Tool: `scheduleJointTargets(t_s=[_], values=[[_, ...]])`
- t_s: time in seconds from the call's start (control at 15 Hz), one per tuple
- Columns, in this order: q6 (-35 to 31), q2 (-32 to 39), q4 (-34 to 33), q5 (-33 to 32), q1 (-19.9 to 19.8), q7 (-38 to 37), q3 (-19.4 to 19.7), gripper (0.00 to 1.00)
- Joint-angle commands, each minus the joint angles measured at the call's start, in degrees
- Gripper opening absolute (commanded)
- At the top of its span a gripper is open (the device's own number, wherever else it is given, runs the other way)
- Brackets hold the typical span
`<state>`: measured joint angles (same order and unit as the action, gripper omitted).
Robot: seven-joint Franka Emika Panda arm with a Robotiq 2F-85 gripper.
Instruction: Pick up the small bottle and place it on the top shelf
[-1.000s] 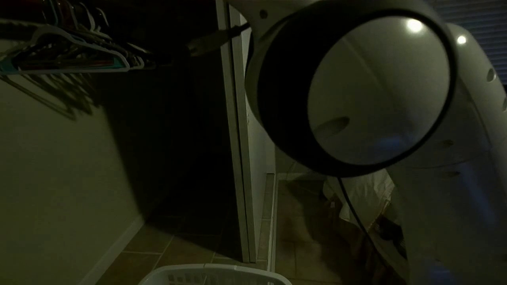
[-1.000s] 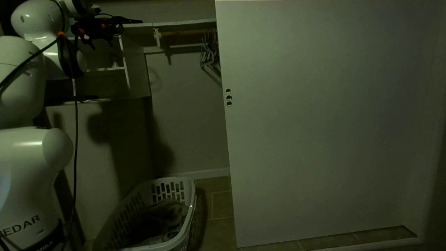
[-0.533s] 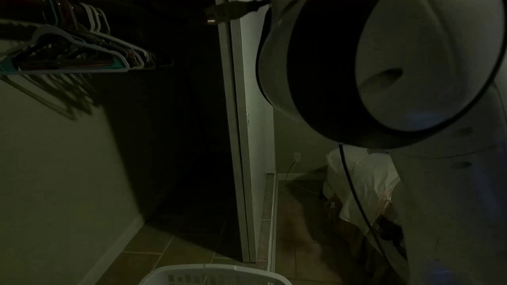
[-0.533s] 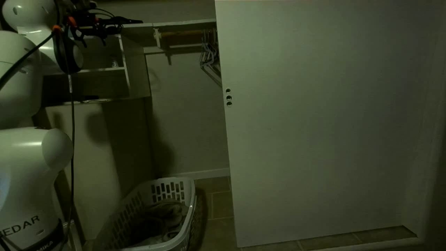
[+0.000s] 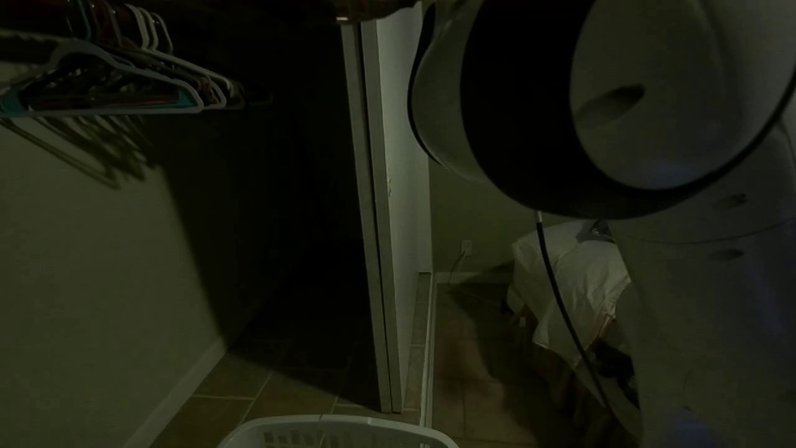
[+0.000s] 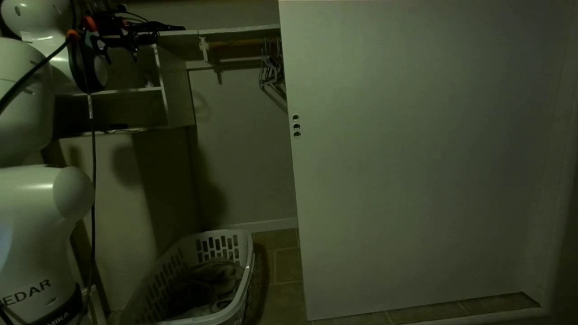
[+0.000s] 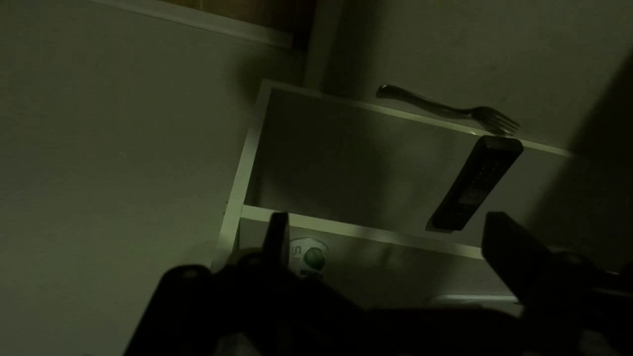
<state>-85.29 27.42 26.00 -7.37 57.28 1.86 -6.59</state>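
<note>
The small bottle [image 6: 149, 83] stands on the middle board [image 6: 135, 90] of the cubby unit, near its side wall. In the wrist view the bottle [image 7: 312, 257] is white with a green mark and dark letters. It shows just inside one finger, farther off, and that side of my gripper partly hides it. My gripper [image 7: 388, 217] is open, with nothing between its fingers. In an exterior view my gripper [image 6: 121, 56] is dark against the unit's upper part, above and left of the bottle. The top shelf [image 6: 244, 29] runs along the wall above the unit.
A black remote [image 7: 477, 183] and a fork [image 7: 445, 108] lie on the lower board. A dark object [image 6: 169, 27] lies by the top shelf's edge. Hangers [image 6: 271, 76], a sliding door [image 6: 406, 158] and a laundry basket [image 6: 247, 271] stand nearby. The scene is dim.
In an exterior view the arm and gripper have shifted left, mostly in the first half second, then slightly. The forearm also sits higher. The bottle has not moved.
</note>
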Motion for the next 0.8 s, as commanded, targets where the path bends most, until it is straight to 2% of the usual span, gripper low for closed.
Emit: scheduleJointTargets(t_s=[0.0, 0.4, 0.73], values=[[0.0, -0.1, 0.1, 0.0, -0.2, 0.1, -0.2, 1.0], [0.0, -0.1, 0.1, 0.0, -0.2, 0.1, -0.2, 1.0], [5.1, -1.7, 0.5, -1.6, 2.1, -0.6, 0.2, 1.0]])
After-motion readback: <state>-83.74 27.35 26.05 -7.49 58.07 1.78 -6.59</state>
